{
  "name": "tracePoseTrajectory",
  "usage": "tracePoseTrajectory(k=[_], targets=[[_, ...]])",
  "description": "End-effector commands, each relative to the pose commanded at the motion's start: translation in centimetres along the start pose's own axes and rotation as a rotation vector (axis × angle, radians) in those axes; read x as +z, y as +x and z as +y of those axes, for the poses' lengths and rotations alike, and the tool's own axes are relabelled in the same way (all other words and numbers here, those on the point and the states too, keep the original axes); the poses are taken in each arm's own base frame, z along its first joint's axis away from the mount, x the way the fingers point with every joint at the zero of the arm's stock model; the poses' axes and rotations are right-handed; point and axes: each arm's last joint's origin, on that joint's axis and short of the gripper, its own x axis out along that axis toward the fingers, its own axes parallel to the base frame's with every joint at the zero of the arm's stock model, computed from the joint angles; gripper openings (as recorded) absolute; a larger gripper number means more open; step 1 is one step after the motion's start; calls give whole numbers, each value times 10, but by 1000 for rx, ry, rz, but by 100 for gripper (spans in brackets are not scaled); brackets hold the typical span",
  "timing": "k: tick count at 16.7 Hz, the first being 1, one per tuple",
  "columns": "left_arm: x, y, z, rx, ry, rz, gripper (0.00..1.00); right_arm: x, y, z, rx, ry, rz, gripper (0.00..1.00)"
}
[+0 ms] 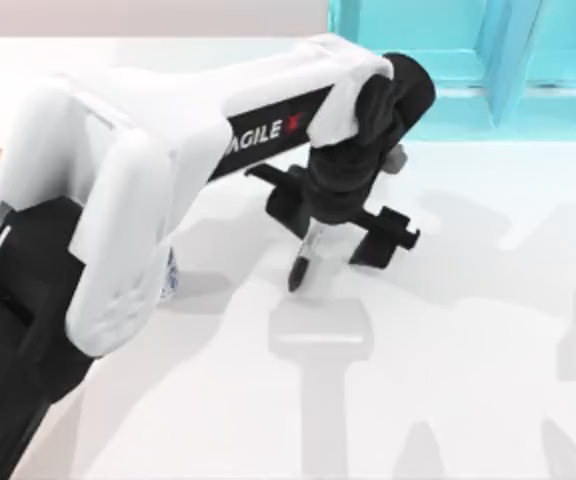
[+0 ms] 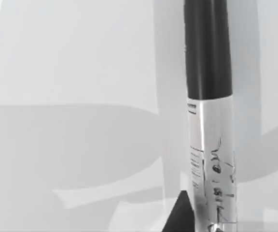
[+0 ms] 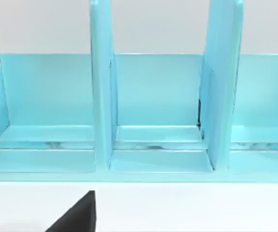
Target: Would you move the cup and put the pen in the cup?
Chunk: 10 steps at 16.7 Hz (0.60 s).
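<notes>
**Operator:** Reaching out from the table's left, my left arm [image 1: 148, 170] stretches toward the middle, and the left gripper [image 1: 330, 222] hangs above the white table [image 1: 448, 380] a little toward twelve o'clock from its centre.

**Colleague:** Is it gripping anything?

**Operator:** Not yet. The pen [image 1: 306, 255] lies on the table between its open fingers, with the dark tip pointing toward seven o'clock. In the left wrist view I see the black cap and the silver barrel [image 2: 211, 159] running lengthwise over the pale tabletop.

**Colleague:** And the cup?

**Operator:** At nine o'clock from the pen, mostly hidden beneath my left arm's white link. A thin sliver of the cup [image 1: 172, 275] peeks out, white with blue specks, I think.

**Colleague:** Your right arm?

**Operator:** Its wrist camera faces a turquoise rack [image 3: 153, 96] with upright dividers, which stands at the table's one o'clock edge in the top view. A black finger [image 3: 78, 215] corner shows; I cannot tell how that gripper's jaws stand.
</notes>
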Motion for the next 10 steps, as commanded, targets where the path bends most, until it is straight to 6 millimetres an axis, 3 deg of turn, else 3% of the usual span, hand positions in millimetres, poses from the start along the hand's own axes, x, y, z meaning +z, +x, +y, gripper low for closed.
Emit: tracePoseTrajectory(k=[2, 3, 10], targets=[[0, 0, 0, 0, 0, 0, 2, 0, 0, 0, 0, 0, 0, 100], [0, 0, 0, 0, 0, 0, 0, 0, 0, 0, 0, 0, 0, 100], [0, 0, 0, 0, 0, 0, 0, 0, 0, 0, 0, 0, 0, 100]])
